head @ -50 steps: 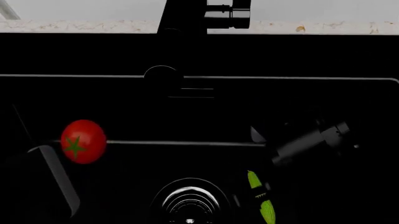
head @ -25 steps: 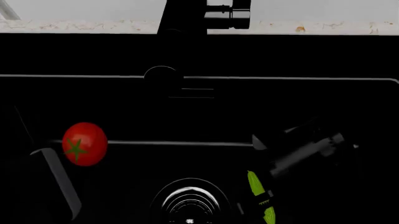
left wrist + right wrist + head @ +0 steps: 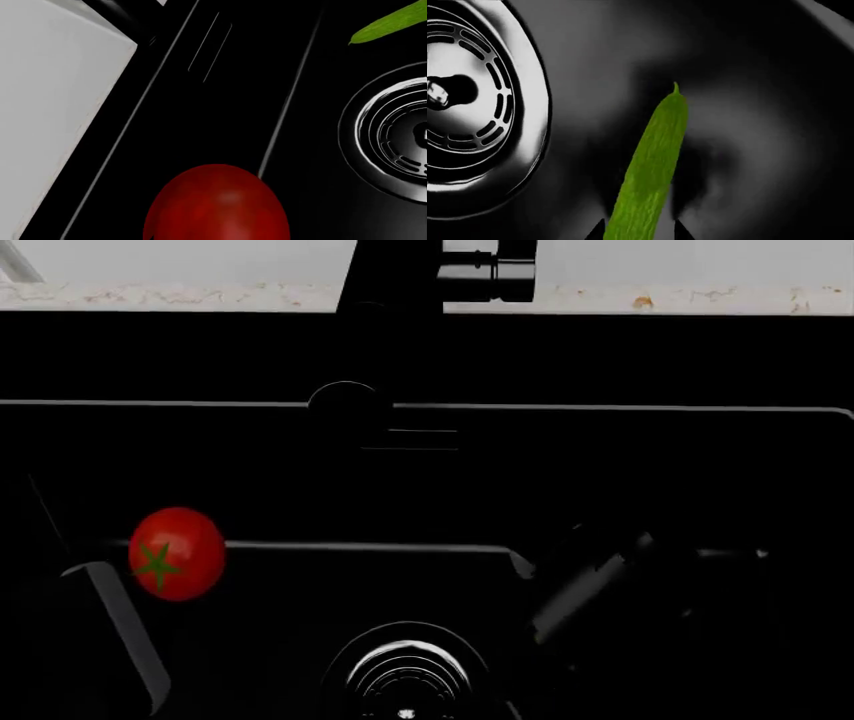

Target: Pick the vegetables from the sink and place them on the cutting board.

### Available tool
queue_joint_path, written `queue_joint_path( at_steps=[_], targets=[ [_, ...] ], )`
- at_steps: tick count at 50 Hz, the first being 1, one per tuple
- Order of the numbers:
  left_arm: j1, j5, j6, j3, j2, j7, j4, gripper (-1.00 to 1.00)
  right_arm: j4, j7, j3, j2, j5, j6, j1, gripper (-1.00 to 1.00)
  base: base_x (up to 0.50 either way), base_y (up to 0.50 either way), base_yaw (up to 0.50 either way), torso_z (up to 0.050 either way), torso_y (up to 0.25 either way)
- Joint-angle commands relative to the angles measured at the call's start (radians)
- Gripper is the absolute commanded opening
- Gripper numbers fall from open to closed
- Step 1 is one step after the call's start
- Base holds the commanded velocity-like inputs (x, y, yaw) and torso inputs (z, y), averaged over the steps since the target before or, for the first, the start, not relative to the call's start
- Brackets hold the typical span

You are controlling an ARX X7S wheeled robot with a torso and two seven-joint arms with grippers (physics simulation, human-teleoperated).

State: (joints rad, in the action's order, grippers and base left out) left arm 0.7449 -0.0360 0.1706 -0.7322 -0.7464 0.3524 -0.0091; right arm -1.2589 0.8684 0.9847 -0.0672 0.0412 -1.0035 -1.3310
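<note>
The red tomato (image 3: 176, 553) with its green star stem hangs at the left of the black sink (image 3: 601, 408), at the tip of my left arm (image 3: 114, 625). In the left wrist view the tomato (image 3: 217, 205) fills the space at the jaws and the fingers are hidden. The green bumpy cucumber (image 3: 650, 170) lies on the sink floor beside the drain (image 3: 460, 100). My right gripper (image 3: 637, 232) is open, with a dark fingertip on each side of it. In the head view my right arm (image 3: 587, 585) hides the cucumber. The cutting board is out of view.
The black faucet (image 3: 441, 270) stands at the back middle on a speckled counter (image 3: 667, 298). The ringed metal drain (image 3: 400, 675) sits at the near middle of the basin. A white surface (image 3: 53, 100) borders the sink in the left wrist view, where the cucumber tip (image 3: 390, 25) also shows.
My right arm has moved left and down over the cucumber, which no longer shows in the head view. The tomato and left arm have sunk slightly.
</note>
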Motion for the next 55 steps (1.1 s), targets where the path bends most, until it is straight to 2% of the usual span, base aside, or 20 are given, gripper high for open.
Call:
queue_joint_path(
  at_steps=[1,5,7,9,10,12,13,14,16,18,21,30,31,34,41,46,55],
  targets=[
    [0.001,-0.029,0.008,0.002,-0.001,-0.010,-0.001,-1.00,-0.049,0.032,-0.217,-0.009,0.005,-0.086,0.146,-1.00,0.03,0.00,0.00,0.000,0.000],
    [0.001,-0.033,0.018,0.006,0.002,-0.016,0.000,-1.00,-0.049,0.041,-0.217,-0.006,-0.013,-0.085,0.142,-1.00,0.03,0.00,0.00,-0.002,-0.008],
    [0.009,-0.094,0.070,0.029,0.012,0.006,0.005,-1.00,-0.049,0.052,-0.207,-0.006,-0.023,-0.085,0.139,-1.00,0.03,0.00,0.00,-0.005,-0.011],
    [-0.005,-0.095,0.008,0.045,0.004,-0.011,0.007,-1.00,-0.049,0.061,-0.196,-0.008,-0.032,-0.082,0.131,-1.00,0.03,0.00,0.00,0.000,-0.006],
    [0.008,-0.111,0.062,0.042,0.008,0.006,0.011,-1.00,-0.049,0.070,-0.184,-0.008,-0.039,-0.076,0.125,-1.00,0.03,0.00,0.00,-0.011,0.000],
    [-0.005,-0.088,0.010,0.038,-0.004,-0.005,0.019,-1.00,-0.046,0.094,-0.162,-0.010,-0.049,-0.057,0.113,-1.00,0.03,0.00,0.00,0.000,-0.006],
    [0.001,-0.112,0.046,0.044,-0.001,0.006,0.024,-1.00,0.032,0.102,-0.148,-0.033,-0.059,-0.086,0.119,-1.00,0.03,0.00,0.01,0.000,-0.010],
    [0.003,-0.124,0.049,0.050,-0.002,0.010,0.026,-1.00,0.182,0.122,-0.127,-0.102,-0.067,-0.201,0.164,-1.00,0.03,0.00,0.00,-0.010,0.000],
    [-0.006,-0.127,0.048,0.049,-0.009,0.012,0.041,-1.00,0.474,0.116,-0.135,-0.169,-0.075,-0.316,0.194,-1.00,0.03,0.00,0.00,0.000,0.063],
    [0.002,-0.150,0.097,0.052,-0.003,0.020,0.049,-1.00,0.646,0.128,-0.129,-0.229,-0.078,-0.388,0.210,-1.00,0.03,0.00,0.00,0.000,0.250],
    [0.005,-0.147,0.088,0.058,0.002,0.010,0.042,-1.00,0.876,0.127,-0.118,-0.301,-0.095,-0.460,0.225,-1.00,0.03,0.00,0.00,0.000,0.250],
    [0.006,-0.157,0.090,0.068,0.006,0.003,0.043,-1.00,1.190,0.131,-0.203,-0.403,-0.140,-0.567,0.238,-1.00,0.03,0.00,0.00,0.000,0.250],
    [0.007,-0.155,0.089,0.068,0.008,0.000,0.040,-1.00,1.183,0.181,-0.213,-0.396,-0.210,-0.567,0.243,-1.00,0.03,0.00,0.00,0.000,0.250],
    [0.011,-0.155,0.095,0.073,0.014,-0.011,0.040,-1.00,1.215,0.429,-0.262,-0.359,-0.576,-0.567,0.286,-1.00,0.03,0.00,0.00,0.000,0.250],
    [0.020,-0.164,0.107,0.093,0.035,-0.042,0.027,-1.00,1.316,0.617,-0.340,-0.335,-0.878,-0.564,0.308,-1.00,0.03,0.00,0.00,0.000,0.250],
    [0.038,-0.129,0.149,0.109,0.068,-0.123,0.019,-1.00,1.361,0.608,-0.430,-0.304,-0.951,-0.552,0.319,-1.00,0.03,0.00,0.00,0.000,0.250],
    [0.025,-0.155,0.184,0.145,0.078,-0.167,0.056,-1.00,1.407,0.552,-0.539,-0.273,-1.008,-0.550,0.351,-1.00,-0.17,0.00,0.00,0.000,0.250]
  ],
)
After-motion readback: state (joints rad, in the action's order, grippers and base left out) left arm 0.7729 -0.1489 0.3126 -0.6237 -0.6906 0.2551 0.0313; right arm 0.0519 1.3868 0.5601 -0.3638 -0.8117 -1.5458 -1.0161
